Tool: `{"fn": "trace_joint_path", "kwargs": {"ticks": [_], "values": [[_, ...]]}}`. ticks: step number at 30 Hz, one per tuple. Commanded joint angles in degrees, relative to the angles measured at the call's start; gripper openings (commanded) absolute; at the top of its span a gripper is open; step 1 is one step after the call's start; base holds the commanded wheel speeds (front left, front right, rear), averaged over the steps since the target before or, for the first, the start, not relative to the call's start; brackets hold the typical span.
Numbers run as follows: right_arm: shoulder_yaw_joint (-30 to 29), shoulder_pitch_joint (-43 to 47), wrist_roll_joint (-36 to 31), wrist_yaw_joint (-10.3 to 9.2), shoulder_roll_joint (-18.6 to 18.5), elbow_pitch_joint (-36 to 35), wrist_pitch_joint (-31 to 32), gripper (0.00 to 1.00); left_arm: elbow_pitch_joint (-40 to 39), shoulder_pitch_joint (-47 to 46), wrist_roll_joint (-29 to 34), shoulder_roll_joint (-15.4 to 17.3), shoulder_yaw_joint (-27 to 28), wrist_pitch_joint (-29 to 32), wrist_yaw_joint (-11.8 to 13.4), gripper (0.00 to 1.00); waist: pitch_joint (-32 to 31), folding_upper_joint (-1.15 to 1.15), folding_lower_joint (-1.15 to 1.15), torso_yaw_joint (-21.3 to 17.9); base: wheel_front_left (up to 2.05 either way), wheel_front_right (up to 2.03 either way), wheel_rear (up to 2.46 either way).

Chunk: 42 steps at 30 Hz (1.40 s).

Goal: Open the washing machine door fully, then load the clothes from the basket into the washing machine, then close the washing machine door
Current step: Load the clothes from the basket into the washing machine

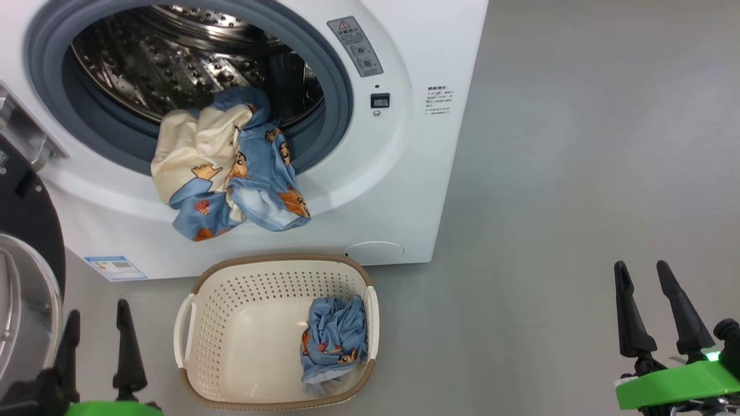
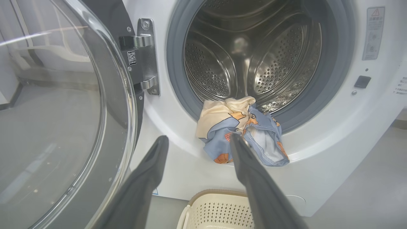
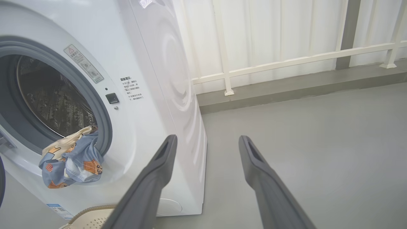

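Observation:
The white washing machine (image 1: 404, 144) stands with its black round door (image 1: 23, 242) swung open to the left. One blue and cream garment (image 1: 231, 167) hangs over the grey gasket, half in the steel drum and half draped down the front. A second blue garment (image 1: 335, 338) lies crumpled in the right corner of the cream basket (image 1: 277, 271) on the floor before the machine. My left gripper (image 1: 98, 315) is open and empty, left of the basket. My right gripper (image 1: 642, 268) is open and empty, far right over bare floor.
The door's glass bowl (image 2: 57, 105) and metal hinge (image 2: 146, 54) sit close on the left of the left gripper (image 2: 198, 140). A white railing (image 3: 286, 60) and a raised ledge run behind the machine. Grey floor (image 1: 578, 173) stretches to the right.

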Motion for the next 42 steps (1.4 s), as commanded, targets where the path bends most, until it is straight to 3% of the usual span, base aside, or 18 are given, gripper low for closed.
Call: {"fn": "trace_joint_path", "kwargs": {"ticks": [1,21,42], "values": [[0.99,0.15,0.24,0.32,-1.00,-1.55,-0.45,1.00,-2.19,0.86,0.03,0.67,1.86,-0.36,0.02,1.00,-0.28,0.00,0.00,-0.08,0.00,0.00,0.00],[1.32,0.72,0.10,0.32,-0.89,-2.04,-0.45,1.00,-4.41,3.41,-0.10,-0.15,1.11,-0.36,0.02,1.00,-0.17,0.00,0.00,0.02,0.00,0.00,0.00],[2.38,-5.37,-0.48,0.32,0.35,-2.98,-0.45,1.00,6.74,-10.35,-5.72,2.43,-4.78,-0.36,0.02,1.00,11.56,0.00,0.00,-1.73,0.00,0.00,0.00]]}}
